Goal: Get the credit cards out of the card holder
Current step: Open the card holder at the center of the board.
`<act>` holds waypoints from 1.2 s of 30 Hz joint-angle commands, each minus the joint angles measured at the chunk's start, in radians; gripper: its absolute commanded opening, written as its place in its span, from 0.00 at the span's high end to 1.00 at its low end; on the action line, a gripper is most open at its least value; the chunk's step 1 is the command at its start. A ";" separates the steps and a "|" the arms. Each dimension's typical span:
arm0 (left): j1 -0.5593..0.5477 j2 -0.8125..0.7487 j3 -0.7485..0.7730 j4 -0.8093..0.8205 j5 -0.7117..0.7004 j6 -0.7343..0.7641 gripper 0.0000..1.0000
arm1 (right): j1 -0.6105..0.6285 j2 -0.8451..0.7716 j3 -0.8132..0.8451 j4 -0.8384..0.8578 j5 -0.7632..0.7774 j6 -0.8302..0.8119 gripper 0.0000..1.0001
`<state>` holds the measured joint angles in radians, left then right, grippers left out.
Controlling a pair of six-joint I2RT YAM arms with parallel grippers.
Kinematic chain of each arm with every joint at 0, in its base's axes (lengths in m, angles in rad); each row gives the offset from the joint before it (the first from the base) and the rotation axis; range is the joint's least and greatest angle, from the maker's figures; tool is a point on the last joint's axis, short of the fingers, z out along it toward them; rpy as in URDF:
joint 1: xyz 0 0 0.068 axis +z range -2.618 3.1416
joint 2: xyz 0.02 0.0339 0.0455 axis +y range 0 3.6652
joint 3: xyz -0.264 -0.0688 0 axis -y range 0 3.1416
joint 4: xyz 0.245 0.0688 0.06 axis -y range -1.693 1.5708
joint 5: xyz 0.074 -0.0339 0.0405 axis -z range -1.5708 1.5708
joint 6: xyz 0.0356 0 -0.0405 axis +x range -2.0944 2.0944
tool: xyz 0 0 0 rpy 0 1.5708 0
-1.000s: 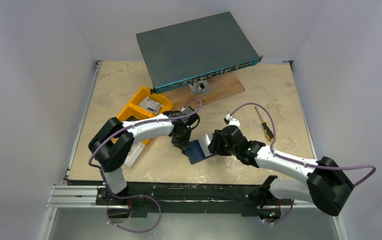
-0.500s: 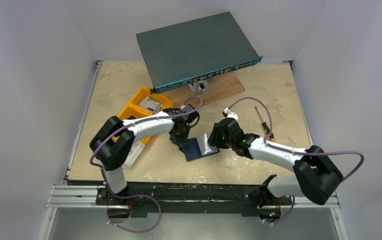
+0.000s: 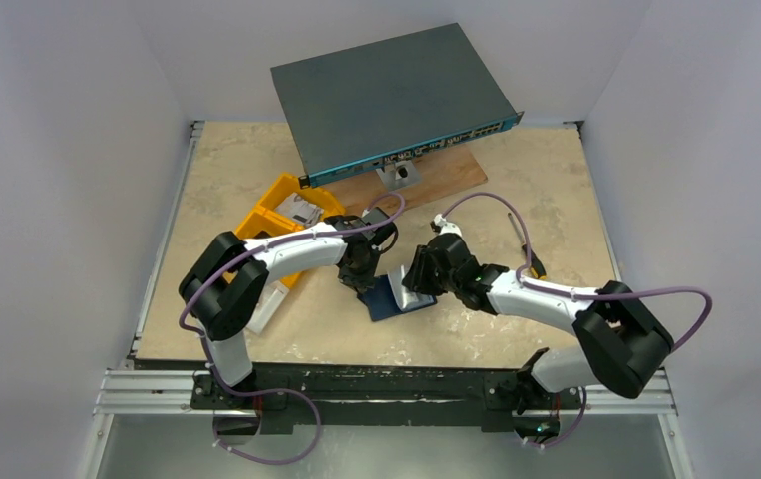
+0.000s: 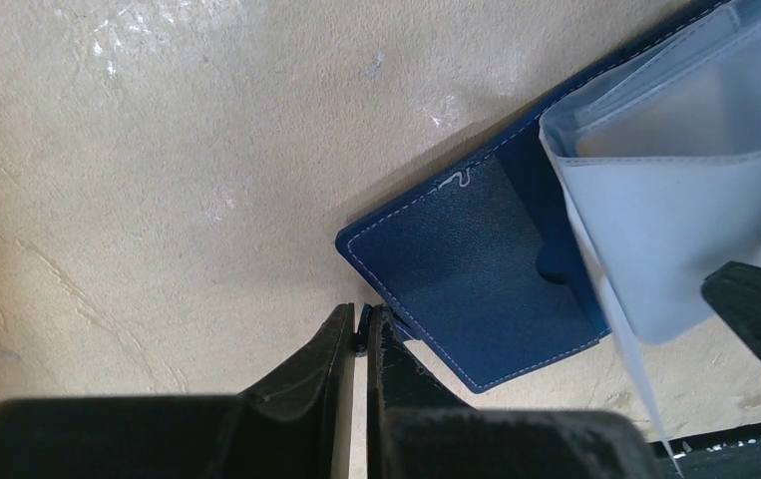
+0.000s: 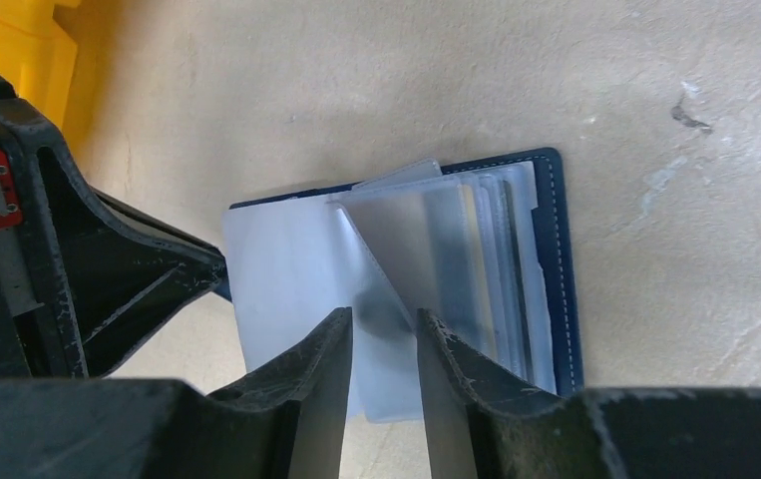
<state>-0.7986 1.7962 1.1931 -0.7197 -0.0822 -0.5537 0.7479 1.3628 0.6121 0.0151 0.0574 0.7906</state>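
The dark navy card holder (image 3: 388,299) lies open on the table, its cover (image 4: 476,274) flat and its pale clear sleeves (image 5: 286,269) fanned up. My left gripper (image 3: 361,287) is shut on the cover's near edge by the tab, in its wrist view (image 4: 364,324). My right gripper (image 3: 418,284) is open over the sleeves; in its wrist view (image 5: 384,324) one raised sleeve leaf stands between the jaws. Pale cards show only faintly inside the stacked sleeves (image 5: 491,264) beside the navy edge (image 5: 556,259).
Yellow bins (image 3: 281,215) stand left of the holder, close behind my left arm. A network switch (image 3: 391,95) rests on a wooden board (image 3: 436,178) at the back. A screwdriver (image 3: 528,251) lies to the right. A white object (image 3: 268,304) lies by the left arm.
My right gripper has moved away from me and a little left, further over the holder's sleeves. My left gripper has stayed shut on the cover's edge.
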 commanded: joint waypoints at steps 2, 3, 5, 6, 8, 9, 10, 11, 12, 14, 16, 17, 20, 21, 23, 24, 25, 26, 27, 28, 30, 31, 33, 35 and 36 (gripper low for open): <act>0.006 -0.023 0.034 0.018 0.022 0.032 1.00 | 0.023 0.022 0.047 0.063 -0.047 0.025 0.70; 0.006 -0.027 0.034 0.017 0.024 0.033 1.00 | 0.029 0.027 0.053 0.064 -0.049 0.029 0.70; 0.007 -0.035 0.034 0.019 0.034 0.035 1.00 | 0.042 0.033 0.064 0.065 -0.049 0.037 0.71; 0.006 -0.042 0.034 0.021 0.040 0.038 1.00 | 0.046 0.037 0.069 0.065 -0.050 0.041 0.71; 0.007 -0.058 0.034 0.021 0.054 0.040 1.00 | 0.049 0.043 0.071 0.073 -0.053 0.049 0.70; 0.006 -0.069 0.034 0.019 0.059 0.041 1.00 | 0.050 0.048 0.071 0.080 -0.053 0.052 0.71; 0.006 -0.079 0.035 0.016 0.063 0.041 1.00 | 0.050 0.057 0.071 0.087 -0.065 0.055 0.71; 0.004 -0.091 0.036 0.012 0.066 0.043 1.00 | 0.051 0.065 0.071 0.092 -0.076 0.057 0.71; 0.005 -0.106 0.036 0.007 0.069 0.045 0.97 | 0.052 0.075 0.074 0.094 -0.083 0.060 0.71; 0.006 -0.139 0.036 -0.007 0.066 0.044 0.90 | 0.051 0.090 0.077 0.106 -0.091 0.065 0.71; 0.004 -0.172 0.033 -0.025 0.058 0.043 0.84 | 0.053 0.101 0.080 0.118 -0.102 0.073 0.70; 0.004 -0.189 0.031 -0.036 0.053 0.043 0.82 | 0.053 0.107 0.081 0.124 -0.108 0.076 0.70; 0.004 -0.242 0.017 -0.058 0.041 0.038 0.77 | 0.055 0.122 0.089 0.137 -0.126 0.085 0.70; 0.005 -0.257 0.011 -0.065 0.039 0.036 0.77 | 0.056 0.127 0.095 0.139 -0.133 0.088 0.70; 0.005 -0.285 -0.001 -0.069 0.039 0.033 0.75 | 0.062 0.132 0.105 0.141 -0.143 0.093 0.69; 0.005 -0.298 -0.012 -0.070 0.041 0.028 0.74 | 0.068 0.133 0.112 0.141 -0.146 0.098 0.66; 0.005 -0.307 -0.017 -0.070 0.042 0.025 0.74 | 0.073 0.132 0.117 0.140 -0.151 0.101 0.64; 0.005 -0.313 -0.021 -0.072 0.043 0.024 0.74 | 0.079 0.129 0.121 0.140 -0.157 0.105 0.62; 0.005 -0.320 -0.025 -0.073 0.043 0.023 0.74 | 0.084 0.126 0.127 0.140 -0.161 0.109 0.60; 0.005 -0.329 -0.029 -0.073 0.044 0.021 0.74 | 0.089 0.123 0.131 0.139 -0.162 0.112 0.59; 0.005 -0.348 -0.035 -0.074 0.043 0.020 0.74 | 0.100 0.125 0.136 0.138 -0.165 0.118 0.57; 0.005 -0.359 -0.036 -0.076 0.041 0.017 0.74 | 0.103 0.130 0.136 0.143 -0.167 0.121 0.57; 0.005 -0.375 -0.036 -0.079 0.040 0.019 0.74 | 0.104 0.150 0.132 0.156 -0.183 0.131 0.57; 0.005 -0.387 -0.036 -0.083 0.040 0.019 0.74 | 0.106 0.169 0.126 0.176 -0.195 0.143 0.57; 0.005 -0.394 -0.036 -0.085 0.041 0.019 0.74 | 0.107 0.177 0.122 0.187 -0.202 0.148 0.56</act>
<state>-0.7986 1.4559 1.1580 -0.8001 -0.0334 -0.5308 0.8497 1.5063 0.7120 0.1383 -0.1032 0.9043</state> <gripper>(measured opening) 0.263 0.431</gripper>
